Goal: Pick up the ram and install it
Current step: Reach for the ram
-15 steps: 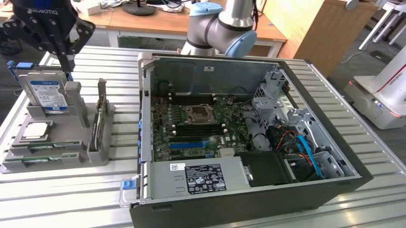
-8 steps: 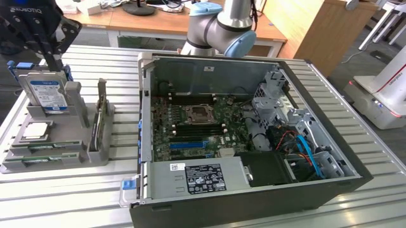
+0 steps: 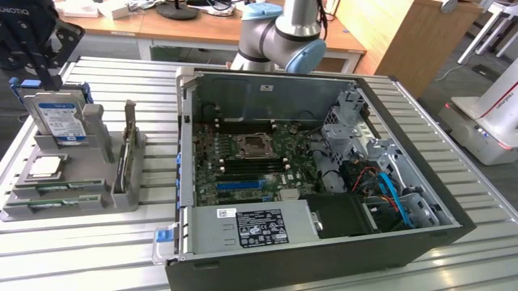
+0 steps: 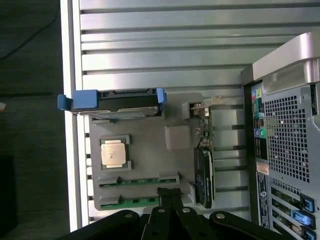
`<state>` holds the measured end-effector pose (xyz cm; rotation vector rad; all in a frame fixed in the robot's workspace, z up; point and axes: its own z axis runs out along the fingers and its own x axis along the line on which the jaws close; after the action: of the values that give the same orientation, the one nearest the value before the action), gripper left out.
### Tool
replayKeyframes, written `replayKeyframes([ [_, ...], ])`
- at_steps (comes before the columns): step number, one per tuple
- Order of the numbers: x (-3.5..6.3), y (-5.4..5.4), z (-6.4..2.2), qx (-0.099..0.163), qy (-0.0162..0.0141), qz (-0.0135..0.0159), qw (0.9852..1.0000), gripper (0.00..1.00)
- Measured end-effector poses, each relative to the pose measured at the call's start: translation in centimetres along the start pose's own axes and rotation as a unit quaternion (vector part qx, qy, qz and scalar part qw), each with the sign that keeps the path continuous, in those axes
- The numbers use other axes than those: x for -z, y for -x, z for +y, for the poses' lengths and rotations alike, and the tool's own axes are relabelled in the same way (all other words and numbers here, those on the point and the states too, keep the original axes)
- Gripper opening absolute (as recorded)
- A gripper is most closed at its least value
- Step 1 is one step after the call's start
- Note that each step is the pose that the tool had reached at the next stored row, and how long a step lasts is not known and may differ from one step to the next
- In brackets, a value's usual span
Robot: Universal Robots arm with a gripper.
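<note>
**Exterior view:** the claw hangs shut and empty at about ten o'clock from the open computer case. It is above the hard drive, which stands at the back of the grey tray on the desk. The ram lies edge-up in a tray slot, roughly six o'clock from the claw and well apart from it (a second green stick sits in the next slot).

**Wrist view:** the fingers meet tip to tip, holding nothing. The ram lies near them, between the processor and the second stick, which seems to be the closer of the two to the tips.

Likely trouble: a shut claw lowered here would butt the stick's edge or the tray rather than straddle it. The twin sticks also invite a grab at the wrong one.
</note>
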<state>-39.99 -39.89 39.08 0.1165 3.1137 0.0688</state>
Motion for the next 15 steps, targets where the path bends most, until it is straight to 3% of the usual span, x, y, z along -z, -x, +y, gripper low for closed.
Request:
replayKeyframes([
  [8, 0.02, -1.9, -0.14, 0.0, 0.0, 0.0, 1.0, 0.11],
  [15, 0.02, -2.1, -0.16, 0.0, 0.0, 0.0, 1.0, 0.11],
])
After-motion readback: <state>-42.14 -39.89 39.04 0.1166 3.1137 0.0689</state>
